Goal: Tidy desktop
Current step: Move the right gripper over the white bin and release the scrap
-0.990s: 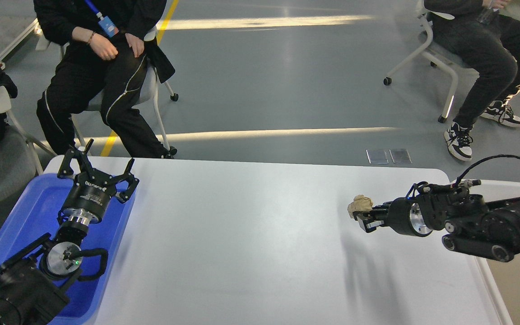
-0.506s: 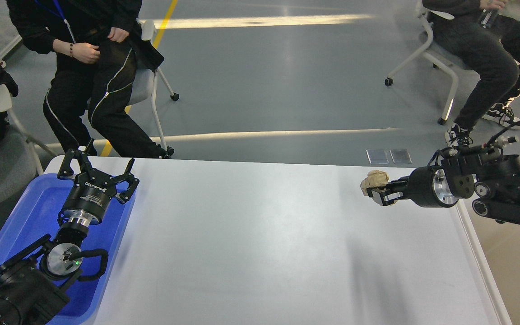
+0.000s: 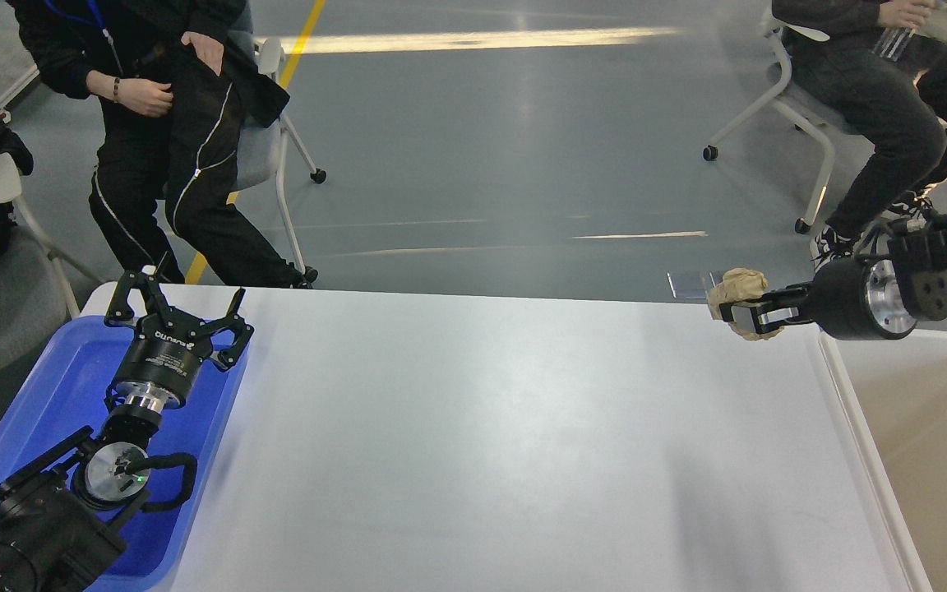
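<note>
While the large matte white desktop [image 3: 490, 444] lies bare, the right gripper [image 3: 743, 316] pinches a crumpled beige paper wad [image 3: 736, 288], undeposited; the left gripper [image 3: 180, 306] hovers, jaws spread.

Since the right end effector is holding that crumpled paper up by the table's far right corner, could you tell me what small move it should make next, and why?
Probably carry the crumpled paper wad a little further right, over the beige-lined bin, then release. The right end effector is shut on the wad, above the desktop's far right corner, not yet over the bin.
</note>
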Controlling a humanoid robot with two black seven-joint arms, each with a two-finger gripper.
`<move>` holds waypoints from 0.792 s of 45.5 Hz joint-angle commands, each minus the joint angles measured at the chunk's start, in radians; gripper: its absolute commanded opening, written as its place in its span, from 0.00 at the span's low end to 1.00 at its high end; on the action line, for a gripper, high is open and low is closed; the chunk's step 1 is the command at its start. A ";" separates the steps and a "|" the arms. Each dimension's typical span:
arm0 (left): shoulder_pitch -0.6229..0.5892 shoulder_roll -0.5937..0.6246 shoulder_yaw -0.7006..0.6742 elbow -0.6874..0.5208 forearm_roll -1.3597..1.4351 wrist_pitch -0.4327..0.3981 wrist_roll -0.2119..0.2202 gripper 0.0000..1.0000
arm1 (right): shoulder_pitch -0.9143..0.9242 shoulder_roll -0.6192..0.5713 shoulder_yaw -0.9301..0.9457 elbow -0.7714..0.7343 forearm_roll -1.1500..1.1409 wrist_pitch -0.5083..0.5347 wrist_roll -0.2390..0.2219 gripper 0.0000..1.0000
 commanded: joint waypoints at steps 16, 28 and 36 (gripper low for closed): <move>0.000 0.000 0.000 0.000 -0.001 0.000 0.000 1.00 | -0.315 -0.440 0.355 -0.010 0.153 -0.066 0.016 0.00; 0.000 0.000 0.000 0.001 -0.001 0.002 0.000 1.00 | -0.439 -0.441 0.384 -0.123 0.365 -0.155 0.016 0.00; 0.000 0.000 0.000 0.001 -0.001 0.002 0.000 1.00 | -0.562 -0.359 0.386 -0.245 0.620 -0.204 0.018 0.00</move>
